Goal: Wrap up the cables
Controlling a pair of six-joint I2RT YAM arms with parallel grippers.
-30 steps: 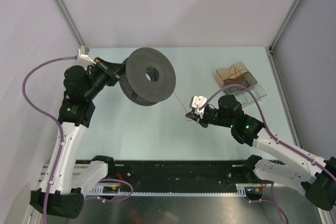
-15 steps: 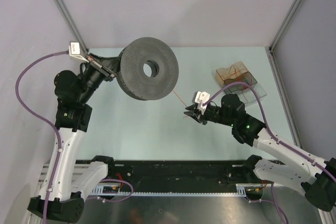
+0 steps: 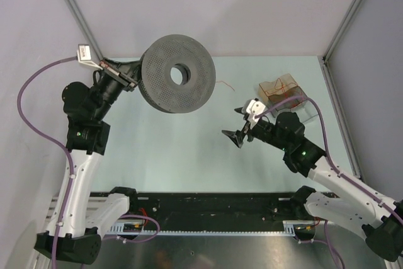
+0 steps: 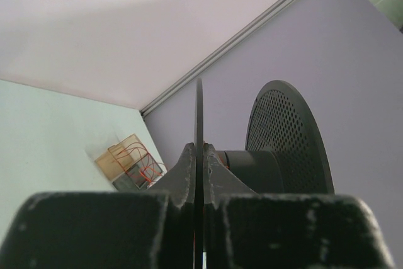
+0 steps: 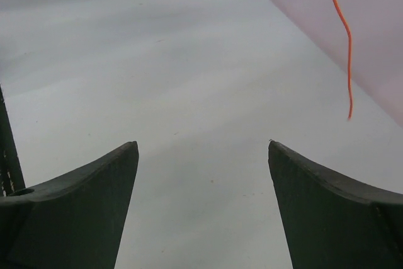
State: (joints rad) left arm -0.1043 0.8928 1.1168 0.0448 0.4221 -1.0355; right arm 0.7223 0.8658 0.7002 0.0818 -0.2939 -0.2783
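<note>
My left gripper (image 3: 129, 75) is shut on the thin edge of one flange of a black perforated spool (image 3: 177, 80), holding it up above the table's far left. In the left wrist view the flange (image 4: 199, 124) runs straight between the closed fingers, with the hub and the other flange (image 4: 289, 143) to the right. A loose end of thin red-orange cable (image 3: 223, 84) sticks out from the spool's right side; in the right wrist view it hangs at upper right (image 5: 345, 36). My right gripper (image 3: 234, 123) (image 5: 201, 146) is open and empty, below and right of that end.
A clear box (image 3: 284, 94) with several red-orange cables curled in it stands at the back right of the table, close behind my right wrist; it also shows in the left wrist view (image 4: 129, 163). Walls and frame posts close the table's back and sides.
My right gripper opened and let go of the cable, then rose a little. The freed cable end sprang back to the spool. My left arm raised and tilted the spool.
</note>
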